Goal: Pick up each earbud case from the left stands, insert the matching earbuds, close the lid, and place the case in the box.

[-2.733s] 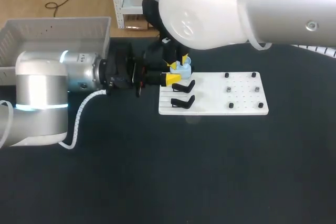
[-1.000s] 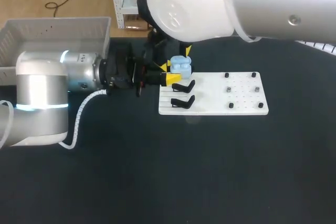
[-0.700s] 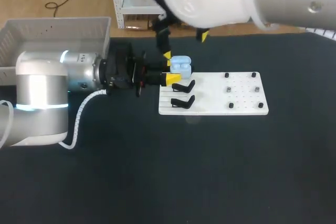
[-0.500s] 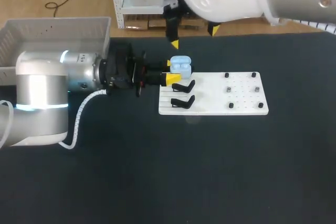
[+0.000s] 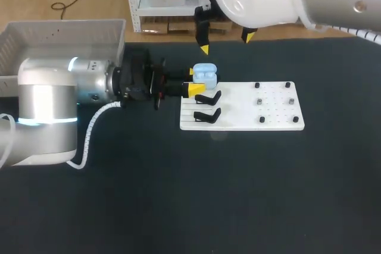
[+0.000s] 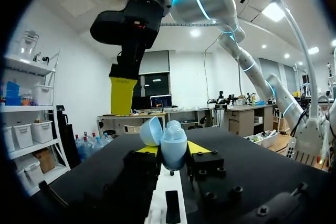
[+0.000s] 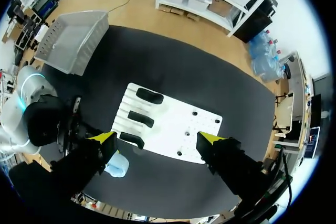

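A light blue earbud case (image 5: 204,75) is held over the far-left corner of the white board (image 5: 250,114), lid tipped open. My left gripper (image 5: 194,81) comes in from the left and is shut on it. In the left wrist view the case (image 6: 172,148) stands upright between the yellow fingertips (image 6: 197,147), its lid (image 6: 150,130) hinged to one side. My right gripper (image 5: 226,43) hangs open, high above and behind the case, touching nothing. In the right wrist view the case (image 7: 116,165) lies far below, beside one finger of the right gripper (image 7: 157,140).
Three empty black stands (image 5: 207,97) (image 5: 207,115) sit on the board's left part, and several small dark pegs (image 5: 262,102) dot its right part. A grey box (image 5: 59,37) stands at the table's far left. Dark bare tabletop (image 5: 226,194) lies in front of the board.
My right gripper left the case, opened wide and drew back. The left gripper and the case have stayed where they were.
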Robot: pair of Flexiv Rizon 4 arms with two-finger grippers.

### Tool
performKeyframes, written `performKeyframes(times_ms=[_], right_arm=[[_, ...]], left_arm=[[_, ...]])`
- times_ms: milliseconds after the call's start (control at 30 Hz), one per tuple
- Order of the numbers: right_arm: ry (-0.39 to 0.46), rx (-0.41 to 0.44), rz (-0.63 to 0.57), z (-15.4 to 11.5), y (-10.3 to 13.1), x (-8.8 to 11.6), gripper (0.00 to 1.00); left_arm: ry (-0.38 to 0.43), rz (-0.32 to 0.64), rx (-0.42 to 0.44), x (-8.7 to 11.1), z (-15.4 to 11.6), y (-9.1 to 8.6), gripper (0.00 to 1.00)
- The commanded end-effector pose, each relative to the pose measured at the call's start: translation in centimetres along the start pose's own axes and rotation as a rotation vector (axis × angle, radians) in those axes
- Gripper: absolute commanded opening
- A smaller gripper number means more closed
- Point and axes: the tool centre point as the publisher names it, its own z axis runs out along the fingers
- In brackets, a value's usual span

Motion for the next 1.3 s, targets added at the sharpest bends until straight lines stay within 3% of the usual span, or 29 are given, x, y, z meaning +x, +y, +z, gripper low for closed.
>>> performKeyframes(times_ms=[33,900,1200,1300], right_arm=[[0.037,-0.003,-0.008,0.8,0.1,-0.7,1.00],[0.142,-0.054,-0.035,0.8,1.4,2.6,1.00],[0.146,-0.066,-0.046,0.7,1.6,2.9,1.00],[0.102,-0.032,-0.036,0.1,1.4,2.9,1.00]], left_arm=[[-0.001,0.002,-0.001,0.1,0.0,0.0,0.00],[-0.001,0.002,-0.001,0.1,0.0,0.0,0.00],[-0.001,0.002,-0.001,0.1,0.0,0.0,0.00],[-0.001,0.002,-0.001,0.1,0.0,0.0,0.00]])
